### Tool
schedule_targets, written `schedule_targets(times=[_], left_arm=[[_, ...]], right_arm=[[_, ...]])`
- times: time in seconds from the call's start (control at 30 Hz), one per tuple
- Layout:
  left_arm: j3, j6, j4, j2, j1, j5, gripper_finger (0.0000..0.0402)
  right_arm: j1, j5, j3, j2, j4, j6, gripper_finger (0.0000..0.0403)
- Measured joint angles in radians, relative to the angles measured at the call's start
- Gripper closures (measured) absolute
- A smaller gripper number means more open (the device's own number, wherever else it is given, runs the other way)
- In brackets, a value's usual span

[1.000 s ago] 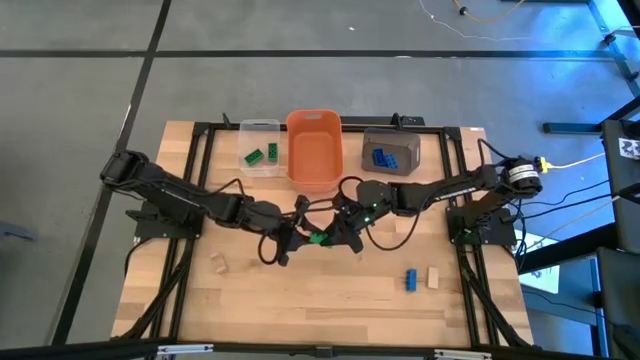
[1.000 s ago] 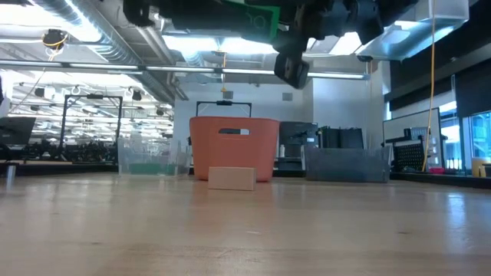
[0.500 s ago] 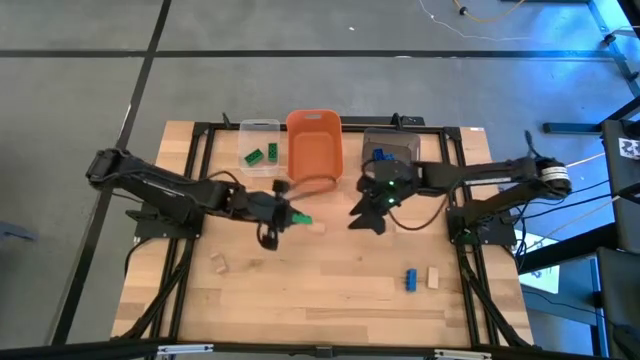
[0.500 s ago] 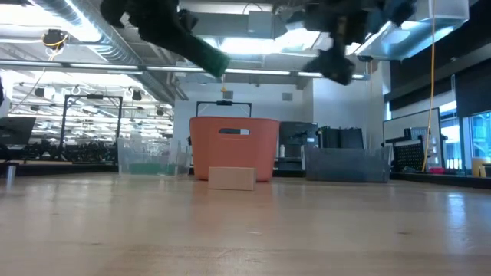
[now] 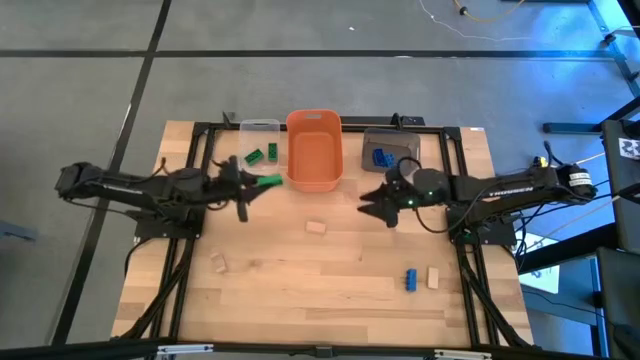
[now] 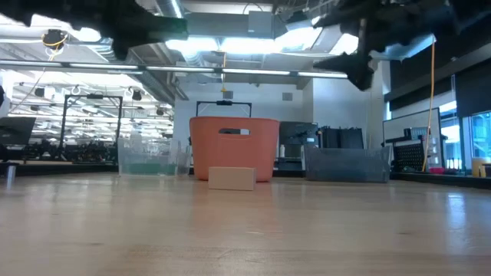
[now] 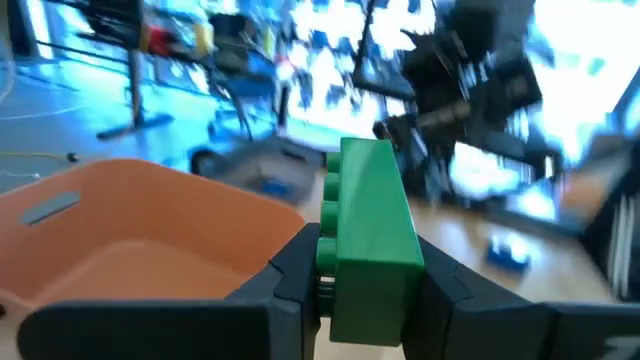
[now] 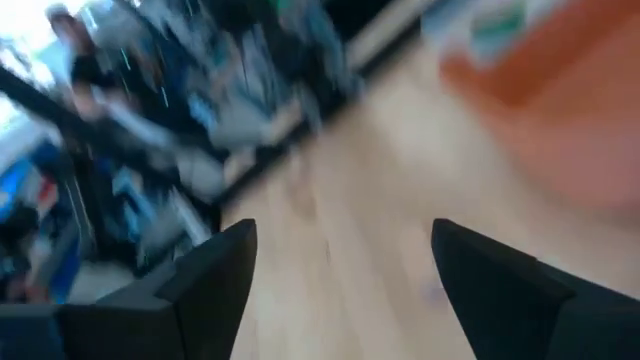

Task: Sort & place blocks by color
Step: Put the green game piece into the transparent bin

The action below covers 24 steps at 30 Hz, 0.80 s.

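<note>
Here the left arm carries a green block (image 7: 368, 240) beside the clear bin (image 5: 260, 128).

Up close, the left gripper (image 5: 262, 182) has its jaws clamped on that block, holding it above the table (image 5: 340, 290) just in front of the clear bin and left of the orange bin (image 5: 314, 149) (two more green blocks (image 5: 259, 155) lie inside the clear one). The right gripper (image 5: 372, 203) hovers in front of the grey bin (image 5: 403, 146), jaws apart and empty. Blue blocks (image 5: 380, 157) sit in the grey bin. On the table lie a tan block (image 5: 316, 227) near the middle, another tan block (image 5: 217, 263) toward the left front, and a blue block (image 5: 411, 279) just beside a third tan one (image 5: 434, 277) at the right front.
</note>
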<state>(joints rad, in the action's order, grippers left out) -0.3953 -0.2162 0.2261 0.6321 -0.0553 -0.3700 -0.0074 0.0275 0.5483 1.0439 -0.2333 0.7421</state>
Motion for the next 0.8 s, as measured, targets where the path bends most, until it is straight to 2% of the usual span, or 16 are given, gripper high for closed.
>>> schedule_targets(times=[0.07, 0.17, 0.37, 0.6, 0.8], left_arm=[[0.042, -0.049, 0.033, -0.057, 0.022, -0.005, 0.0319], [0.068, -0.145, 0.048, -0.132, 0.054, -0.004, 0.0319], [0.074, -0.288, 0.048, -0.181, 0.099, 0.097, 0.0319], [0.074, -0.3, 0.045, -0.177, 0.104, 0.16, 0.0319], [0.068, -0.3, 0.034, -0.153, 0.112, 0.118, 0.0319]], right_arm=[[0.0, -0.052, -0.016, 0.001, -0.112, -0.046, 0.0103], [0.0, -0.107, -0.016, 0.003, -0.188, -0.176, 0.0103], [0.0, -0.113, -0.016, 0.003, -0.272, -0.462, 0.0102], [0.0, -0.111, -0.016, 0.003, -0.28, -0.485, 0.0102], [0.0, -0.108, -0.016, 0.003, -0.278, -0.485, 0.0102]])
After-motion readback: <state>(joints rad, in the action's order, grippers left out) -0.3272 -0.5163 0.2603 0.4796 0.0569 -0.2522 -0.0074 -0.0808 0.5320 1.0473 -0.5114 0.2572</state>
